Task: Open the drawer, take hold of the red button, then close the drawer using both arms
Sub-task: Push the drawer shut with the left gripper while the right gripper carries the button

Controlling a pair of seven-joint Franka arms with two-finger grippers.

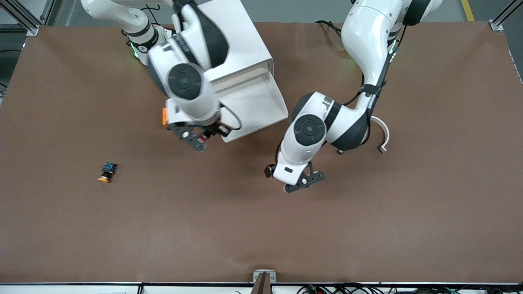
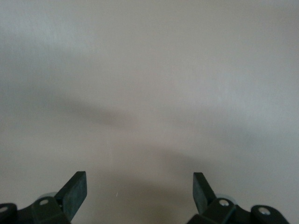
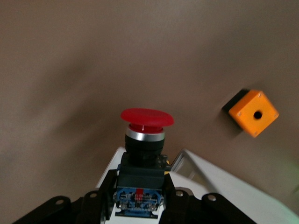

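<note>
There are two push buttons: the red-capped button (image 3: 142, 154), clamped in the right gripper (image 3: 140, 196) just beside the cabinet (image 1: 241, 49), and an orange-capped button (image 1: 107, 172), well apart from the cabinet. One cabinet stands there, with one drawer (image 1: 253, 102) pulled out. One orange cube (image 3: 254, 112) lies near the cabinet. Two arms, two grippers: the left gripper (image 2: 140, 191) is spread.

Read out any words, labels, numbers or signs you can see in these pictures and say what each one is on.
No text can be read.
Small red button with a blue-black body, held by the right gripper beside the open white cabinet drawer: red-and-white label on the blue base, too blurred to read.
Right arm's black joint band: a white mark, too small to read.
Left gripper, open over bare table: no markings.
</note>
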